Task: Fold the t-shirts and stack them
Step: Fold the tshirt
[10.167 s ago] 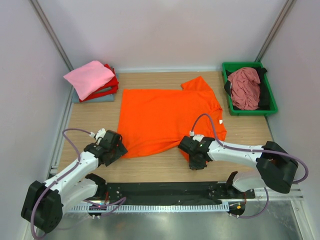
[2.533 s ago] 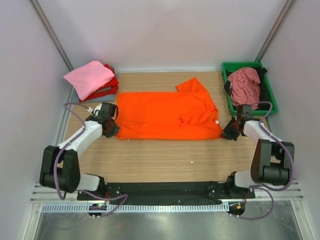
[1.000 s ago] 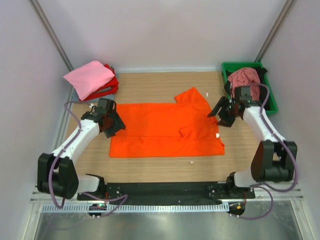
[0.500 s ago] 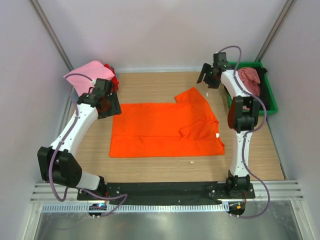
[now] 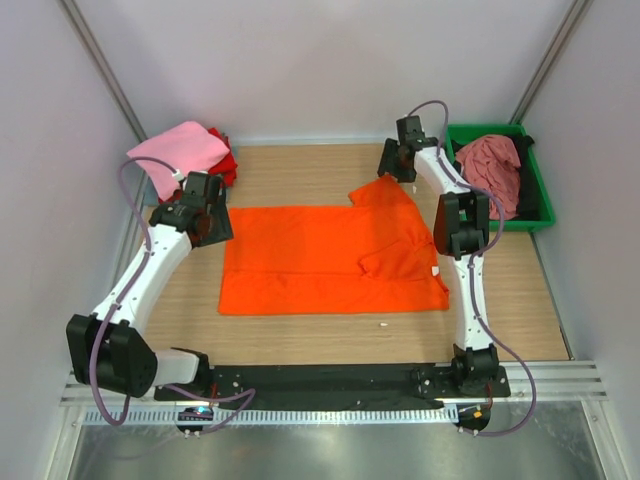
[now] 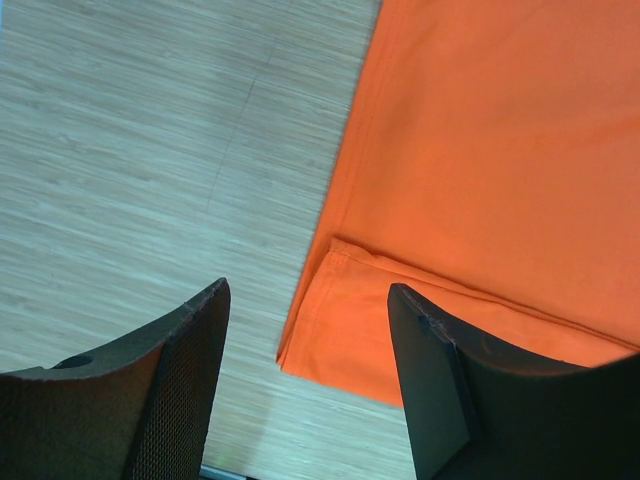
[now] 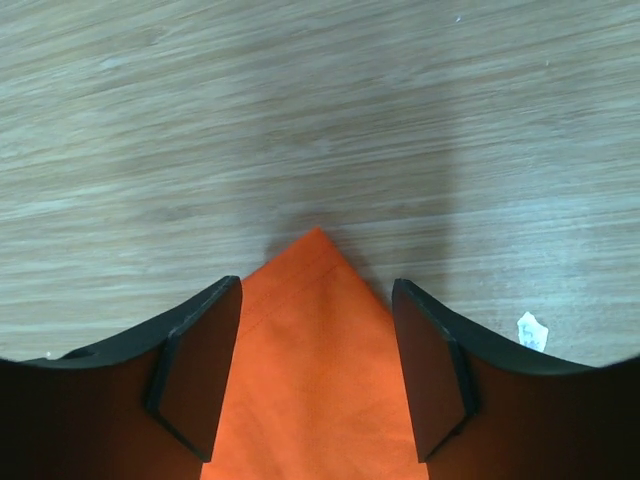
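Note:
The bright orange t-shirt [image 5: 330,260] lies folded in half across the middle of the table, with one sleeve [image 5: 385,190] sticking out at its far right. My left gripper [image 5: 213,226] is open and empty, high above the table by the shirt's left edge. In the left wrist view the shirt's near left corner [image 6: 345,330] lies between my fingers [image 6: 308,290]. My right gripper [image 5: 393,163] is open and empty over the sleeve tip. In the right wrist view the orange tip [image 7: 315,400] lies between my fingers [image 7: 315,287]. A folded stack, pink t-shirt [image 5: 180,150] over red t-shirt [image 5: 222,162], sits at the far left.
A green tray [image 5: 540,215] at the far right holds a crumpled dusty rose t-shirt [image 5: 490,165] over a black one [image 5: 527,200]. A small white scrap [image 5: 383,324] lies on the wood near the shirt's near edge. Walls close in on both sides.
The flat orange shirt got folded in half and slid nearer, then both grippers let go. My right gripper swung to the far sleeve tip; my left moved up by the left edge.

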Tool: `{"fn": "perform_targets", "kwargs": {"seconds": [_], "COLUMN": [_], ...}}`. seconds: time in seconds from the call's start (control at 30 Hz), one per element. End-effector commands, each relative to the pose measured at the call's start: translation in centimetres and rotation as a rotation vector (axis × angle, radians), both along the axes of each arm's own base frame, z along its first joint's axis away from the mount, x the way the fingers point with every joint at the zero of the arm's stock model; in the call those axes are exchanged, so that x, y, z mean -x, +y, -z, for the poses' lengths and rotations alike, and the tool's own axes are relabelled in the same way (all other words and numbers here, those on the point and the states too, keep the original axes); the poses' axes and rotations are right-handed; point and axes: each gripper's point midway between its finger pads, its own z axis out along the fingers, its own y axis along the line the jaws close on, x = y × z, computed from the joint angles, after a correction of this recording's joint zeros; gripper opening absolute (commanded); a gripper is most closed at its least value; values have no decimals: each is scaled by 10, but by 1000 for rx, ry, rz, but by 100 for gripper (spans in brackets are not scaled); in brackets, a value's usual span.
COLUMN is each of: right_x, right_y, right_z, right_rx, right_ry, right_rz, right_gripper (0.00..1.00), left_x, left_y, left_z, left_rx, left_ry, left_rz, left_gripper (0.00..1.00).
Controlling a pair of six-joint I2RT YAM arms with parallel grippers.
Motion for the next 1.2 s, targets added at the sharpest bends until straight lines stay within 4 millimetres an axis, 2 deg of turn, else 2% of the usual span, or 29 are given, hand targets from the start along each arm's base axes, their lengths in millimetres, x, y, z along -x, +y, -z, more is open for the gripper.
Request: {"fn": "perform_targets", "kwargs": {"seconds": [0.0, 0.07, 0.17, 0.23, 0.27, 0.33, 0.47, 0.5, 0.57, 0.6, 0.67, 0.7, 0.73, 0.8, 0.83, 0.87, 0.9, 0.93, 1.03, 1.07, 1.1, 1.17], "right_x": [-11, -8, -1, 1, 3, 5, 5, 5, 5, 5, 8, 9, 13, 15, 17, 18, 19, 20, 23, 24, 24, 25], "right_y": [-1, 3, 7, 9, 9, 9, 9, 9, 7, 5, 0, 0, -1, 0, 2, 4, 7, 6, 1, -3, -4, -9], "right_z": [4, 10, 19, 17, 22, 24, 20, 17, 6, 1, -13, -17, -20, -19, -18, -15, -14, -13, -12, -11, -15, -14], "right_rx": [19, 20, 18, 14, 13, 11, 5, 3, 11, 16, 28, 24, 22, 14, 8, 0, -7, -5, 20, 28, 23, 3], "right_ry": [-34, -22, -11, -18, -12, -11, -29, -36, -66, -82, -122, -137, -147, -147, -143, -134, -131, -126, -120, -118, -124, -127], "right_rz": [19, 14, 11, 12, 12, 13, 12, 12, 22, 27, 42, 40, 42, 33, 25, 12, 4, -2, -7, -4, -2, 6], "right_gripper": [64, 56, 52, 41, 32, 24, 2, 1, 2, 2, 1, 2, 1, 1, 2, 1, 2, 2, 1, 1, 1, 1], "left_x": [-7, -7, -7, -7, -8, -9, -22, -26, -37, -44, -66, -77, -89, -112, -123, -137, -144, -152, -175, -179, -187, -192], "left_y": [7, 7, 8, 8, 7, 6, 2, 1, 0, -4, -14, -17, -18, -23, -23, -22, -19, -18, -15, -15, -13, -10], "left_z": [-10, -8, -7, -5, -3, -2, -2, 4, -3, 7, 2, 15, 17, 18, 38, 32, 37, 56, 62, 74, 70, 80], "left_rx": [-25, -30, -34, -34, -34, -32, -10, -8, 13, 26, 84, 87, 94, 107, 89, 84, 72, 51, 43, 33, 19, -3], "left_ry": [-54, -48, -42, -38, -33, -29, -24, 0, -8, 21, -21, -1, -21, -46, -13, -41, -37, -5, -24, -6, -25, -10], "left_rz": [-13, -15, -17, -16, -17, -16, -44, -63, -136, -143, -185, -198, -215, -237, -248, -260, -272, -278, -281, -280, -282, -280], "left_gripper": [66, 66, 65, 65, 66, 65, 65, 63, 63, 62, 61, 61, 60, 58, 57, 55, 54, 54, 53, 53, 53, 53]}}
